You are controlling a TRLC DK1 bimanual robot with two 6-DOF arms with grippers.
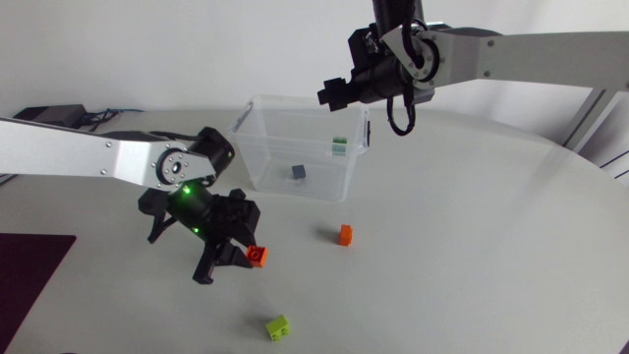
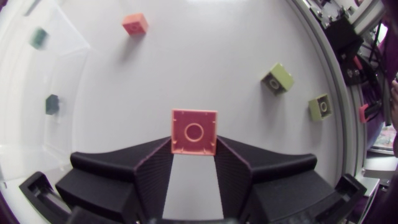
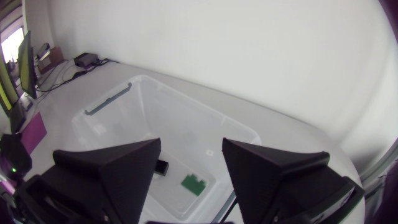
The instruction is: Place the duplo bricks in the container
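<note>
So the left hand (image 2: 194, 149) is pinching the red brick (image 2: 194, 129) right now. Both fingers are pressing on it from either side, but only at the very tips. It's sitting left of the middle of the tabletop (image 1: 472, 256), well short of the container, and I can't tell if the brick is off the surface or not. A yellow-green brick (image 1: 278, 326) is lying loose down by the near edge.

The clear container (image 1: 270, 147) is standing toward the far edge, with a green brick (image 1: 339, 146) and a dark grey brick (image 1: 298, 172) lying inside. An orange brick (image 1: 345, 234) is sitting just in front of it. The right hand (image 3: 191, 149) is hanging over the container, fingers spread wide with nothing between them.

What's worrying me is that tip grip. The brick is smooth plastic and barely in the hand, so I'm guessing a quick swing could twist it loose before it's over the wall. The right hand is also occupying the space above the drop spot, so the arms could bump if the left goes in high. Going in low is risking a clipped rim and a shoved container.
</note>
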